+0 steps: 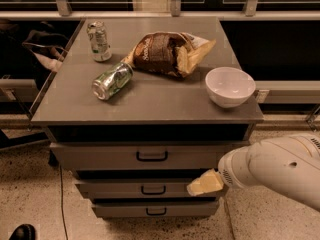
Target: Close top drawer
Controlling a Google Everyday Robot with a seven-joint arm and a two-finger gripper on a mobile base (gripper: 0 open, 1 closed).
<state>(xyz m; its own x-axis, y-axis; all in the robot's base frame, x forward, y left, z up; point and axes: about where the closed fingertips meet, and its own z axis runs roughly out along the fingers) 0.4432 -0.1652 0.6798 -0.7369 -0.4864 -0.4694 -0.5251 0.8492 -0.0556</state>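
Note:
The top drawer (100,156) is a wide grey metal front just under the cabinet top, with a small black loop handle (151,156) at its centre. It stands out a little toward me, and a dark gap shows above it. My gripper (205,183) is a pale tip at the end of the white arm (275,169), which comes in from the right. It hangs low in front of the cabinet's right side, just below the top drawer's right end and level with the middle drawer (125,189). I see no contact with the top drawer.
On the cabinet top (150,104) are an upright can (99,40), a can on its side (113,80), an opened brown snack bag (167,53) and a white bowl (230,85) at the right front. A bottom drawer (156,210) sits below. A dark shoe (21,232) is on the floor at left.

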